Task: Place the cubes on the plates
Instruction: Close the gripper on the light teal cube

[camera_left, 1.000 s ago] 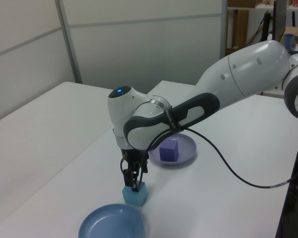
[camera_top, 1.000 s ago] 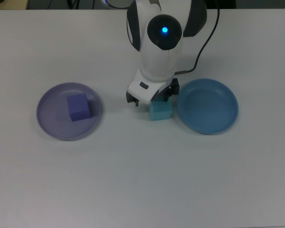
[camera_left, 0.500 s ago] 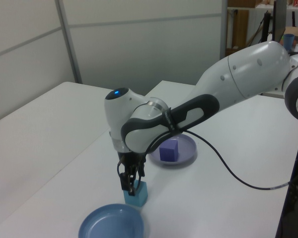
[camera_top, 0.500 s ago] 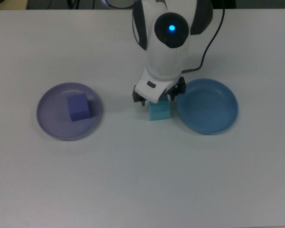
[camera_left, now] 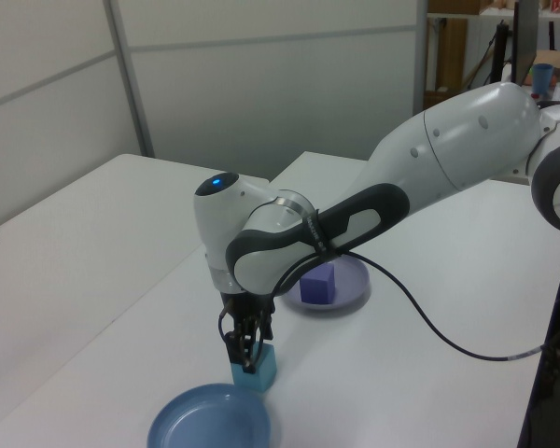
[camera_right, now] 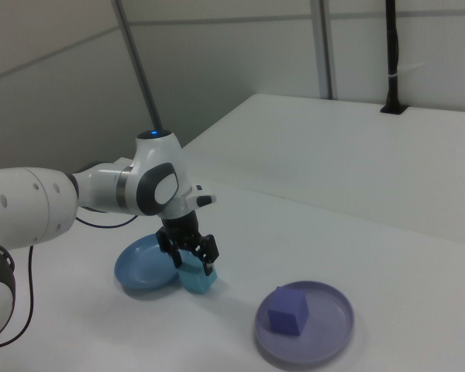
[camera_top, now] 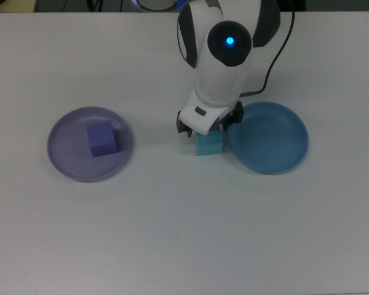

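White desk [camera_top: 172, 233] carrying two plates and two cubes, with one robot arm [camera_left: 448, 159] reaching over it.

Lavender plate [camera_top: 61, 161]: lies toward the top view's left part of the desk, well apart from the arm. The violet-blue cube [camera_top: 102, 138] rests inside it, slightly off centre toward the plate's rim on the top view's right. In the right view this plate [camera_right: 329, 325] sits near the desk's front edge, with the cube [camera_right: 287, 312] on the half toward the right view's left.

Blue plate [camera_top: 277, 138]: lies toward the top view's right, holding nothing. In the left view it [camera_left: 210, 425] is at the desk's near edge; in the right view it [camera_right: 139, 267] is partly covered by the arm's wrist.

Turquoise cube [camera_top: 208, 144]: stands on the bare desk between the two plates, just beside the blue plate's rim and outside it. In the left view the cube [camera_left: 259, 371] sits just beyond the blue plate; in the right view the cube [camera_right: 196, 280] is just beside the plate's rim on the right view's right.

Tool [camera_right: 190, 260]: pointed downward over the turquoise cube, its dark fingers [camera_right: 210, 252] spread apart and reaching down on either side of the block's top. Whether the fingers touch the cube cannot be told. In the top view the wrist housing covers the tool [camera_top: 208, 128] and the cube's far edge. A black cable [camera_left: 429, 327] hangs from the arm above the desk.
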{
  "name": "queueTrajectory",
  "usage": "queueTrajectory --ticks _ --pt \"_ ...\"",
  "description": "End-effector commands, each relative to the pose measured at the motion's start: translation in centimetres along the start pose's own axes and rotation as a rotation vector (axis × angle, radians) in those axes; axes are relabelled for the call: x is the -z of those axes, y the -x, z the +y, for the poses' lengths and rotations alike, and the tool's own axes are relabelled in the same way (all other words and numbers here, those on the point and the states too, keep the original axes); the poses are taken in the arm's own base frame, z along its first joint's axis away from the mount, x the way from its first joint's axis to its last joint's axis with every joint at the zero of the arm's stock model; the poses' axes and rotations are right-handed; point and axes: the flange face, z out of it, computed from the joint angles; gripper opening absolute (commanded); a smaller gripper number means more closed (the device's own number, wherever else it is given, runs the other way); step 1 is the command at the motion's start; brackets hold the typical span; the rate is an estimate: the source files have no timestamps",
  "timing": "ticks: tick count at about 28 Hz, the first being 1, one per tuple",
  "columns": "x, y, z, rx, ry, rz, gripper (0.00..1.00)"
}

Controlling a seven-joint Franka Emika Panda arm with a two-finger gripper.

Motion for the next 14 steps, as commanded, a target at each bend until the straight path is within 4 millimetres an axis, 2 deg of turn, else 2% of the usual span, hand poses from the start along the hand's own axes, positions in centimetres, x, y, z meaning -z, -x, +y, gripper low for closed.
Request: queueTrajectory --ticks 1,2,4,9,12,13,14 --pt "-0.1 -0.1 0.4 -0.015 0.001 0.017 0.42" --pt "-0.1 -0.1 0.0 -0.01 0.001 0.017 0.29" --pt "-0.2 0.0 -0.2 -0.006 0.002 0.015 0.2" --pt "0.2 0.0 -0.3 -0.007 0.002 0.018 0.1" --pt "2.2 0.3 -0.1 -0.017 -0.003 0.04 0.09" --pt "4.1 0.6 -0.2 -0.02 -0.006 0.066 0.1" --pt "4.9 0.8 -0.5 -0.016 -0.006 0.074 0.1"
